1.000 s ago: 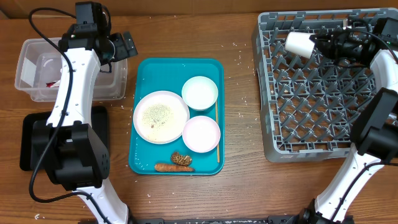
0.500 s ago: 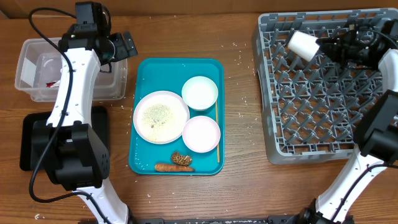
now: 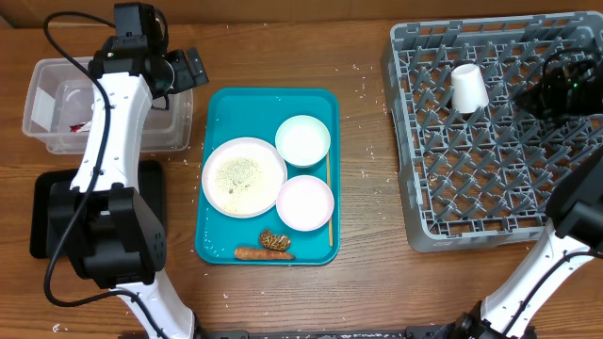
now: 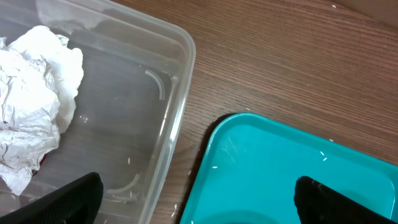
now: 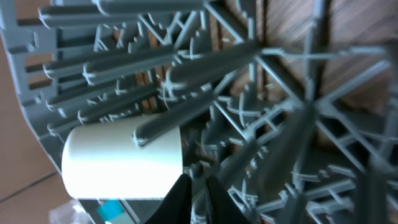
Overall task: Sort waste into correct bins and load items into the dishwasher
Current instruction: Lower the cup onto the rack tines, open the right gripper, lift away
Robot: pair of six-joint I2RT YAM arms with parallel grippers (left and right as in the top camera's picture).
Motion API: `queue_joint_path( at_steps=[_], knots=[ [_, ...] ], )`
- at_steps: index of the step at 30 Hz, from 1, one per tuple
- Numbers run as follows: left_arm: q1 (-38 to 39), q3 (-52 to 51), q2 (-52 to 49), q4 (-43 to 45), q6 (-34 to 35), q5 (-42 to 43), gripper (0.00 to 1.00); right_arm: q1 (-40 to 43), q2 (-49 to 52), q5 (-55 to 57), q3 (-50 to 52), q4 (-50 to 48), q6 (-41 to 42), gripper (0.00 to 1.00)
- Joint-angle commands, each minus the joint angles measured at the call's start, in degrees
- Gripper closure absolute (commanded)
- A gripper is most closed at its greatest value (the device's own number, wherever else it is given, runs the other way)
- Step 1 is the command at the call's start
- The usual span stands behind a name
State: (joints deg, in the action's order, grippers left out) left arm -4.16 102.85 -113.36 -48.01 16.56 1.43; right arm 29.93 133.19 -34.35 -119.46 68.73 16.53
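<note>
One white cylindrical cup (image 3: 468, 87) lodged in grey pegged plastic dish rack (image 3: 490, 202). Right gripper (image 5: 194, 186): closed, empty. Left gripper (image 4: 205, 199): wide open, empty. Next, likely: grasp white cup.

A bare strip of tabletop (image 3: 366, 160) runs between the teal tray (image 3: 219, 113) and the rack (image 3: 415, 188), open from back to front. On the teal tray, plate (image 3: 244, 176), bowl (image 3: 302, 140) and dish (image 3: 304, 201) sit crowded together, with chopsticks (image 3: 331, 235) along the right rim; bare teal shows at the back left. The gap between tub (image 3: 57, 146) and teal tray is narrow, and the left arm (image 3: 113, 122) hangs over it and over much of the black tray (image 3: 40, 217). A tissue (image 4: 34, 93) fills the tub's left part. Pegs crowd the rack; the cup (image 3: 468, 87) stands among them at back left, and the right arm (image 3: 577, 179) covers the right edge.
</note>
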Motion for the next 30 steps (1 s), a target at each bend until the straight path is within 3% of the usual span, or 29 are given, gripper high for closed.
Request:
queue_joint_path(
  at_steps=[1, 9, 19, 30],
  knots=[
    [0.07, 0.07, 1.29, 0.07, 0.81, -0.15, 0.00, -0.28, -1.20, 4.90, -6.75, 3.50, -2.01, 0.89],
    [0.07, 0.07, 1.29, 0.07, 0.81, -0.15, 0.00, -7.89, -5.20, 5.68, -10.38, 4.28, -9.01, 0.90],
    [0.07, 0.07, 1.29, 0.07, 0.81, -0.15, 0.00, -23.43, -5.05, 28.17, -7.48, -4.66, -8.07, 0.92],
    [0.07, 0.07, 1.29, 0.07, 0.81, -0.15, 0.00, -24.65, -2.73, 32.63, -6.64, -4.92, -5.88, 0.94]
  ],
)
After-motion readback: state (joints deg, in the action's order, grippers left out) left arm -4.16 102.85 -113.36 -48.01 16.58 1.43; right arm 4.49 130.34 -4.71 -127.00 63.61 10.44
